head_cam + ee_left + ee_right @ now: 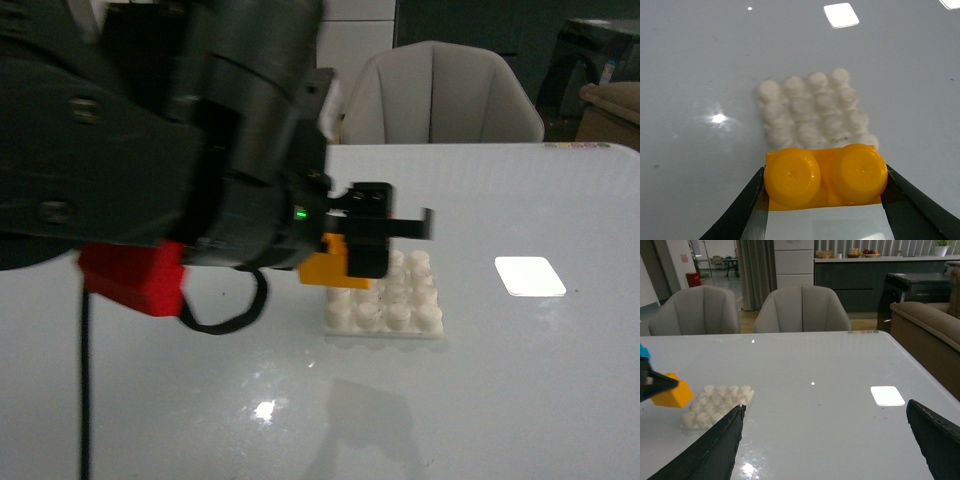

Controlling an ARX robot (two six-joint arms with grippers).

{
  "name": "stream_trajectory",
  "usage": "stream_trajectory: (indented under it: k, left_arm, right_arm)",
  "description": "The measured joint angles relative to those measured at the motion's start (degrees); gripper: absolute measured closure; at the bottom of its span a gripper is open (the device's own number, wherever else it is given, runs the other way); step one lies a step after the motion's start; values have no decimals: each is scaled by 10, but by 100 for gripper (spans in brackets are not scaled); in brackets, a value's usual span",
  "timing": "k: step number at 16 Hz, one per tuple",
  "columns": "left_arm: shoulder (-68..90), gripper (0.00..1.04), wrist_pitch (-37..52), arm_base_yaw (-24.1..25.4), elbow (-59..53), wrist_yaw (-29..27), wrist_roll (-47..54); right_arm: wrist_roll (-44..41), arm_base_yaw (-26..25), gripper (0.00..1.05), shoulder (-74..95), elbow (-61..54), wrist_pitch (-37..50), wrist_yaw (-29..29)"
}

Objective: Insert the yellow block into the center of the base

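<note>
My left gripper [825, 186] is shut on the yellow block [825, 176], its two round studs facing the wrist camera, one black finger on each end. The block hangs just above the near-left edge of the base [812, 112], a white studded plate lying flat on the table. From the front, the yellow block [325, 268] and the left gripper [365, 240] hover over the left side of the base [400, 305]. My right gripper [825, 440] is open and empty over bare table, with the base [715, 405] and the yellow block [672, 395] off to one side.
A bright white rectangle of light [530, 276] lies on the glossy table [500, 400] to the right of the base. Grey chairs [802, 307] stand behind the table's far edge. A sofa [930, 325] sits off the right side.
</note>
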Motion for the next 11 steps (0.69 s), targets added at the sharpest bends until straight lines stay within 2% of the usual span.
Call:
stream_trajectory:
  k: [3,4,6,11]
  left_arm:
    - [75,47,-36,-53,91,-20,-15]
    - [118,47,-59,-63,146,-43,-18]
    - [181,47,-97,-61,227,-69,-18]
    - [212,47,-103,-49,248,-87,-13]
  right_arm:
    - [0,0,6,0,0,0,0]
    - [0,0,6,0,0,0,0]
    - [0,0,6,0,0,0,0]
    - [0,0,6,0,0,0,0]
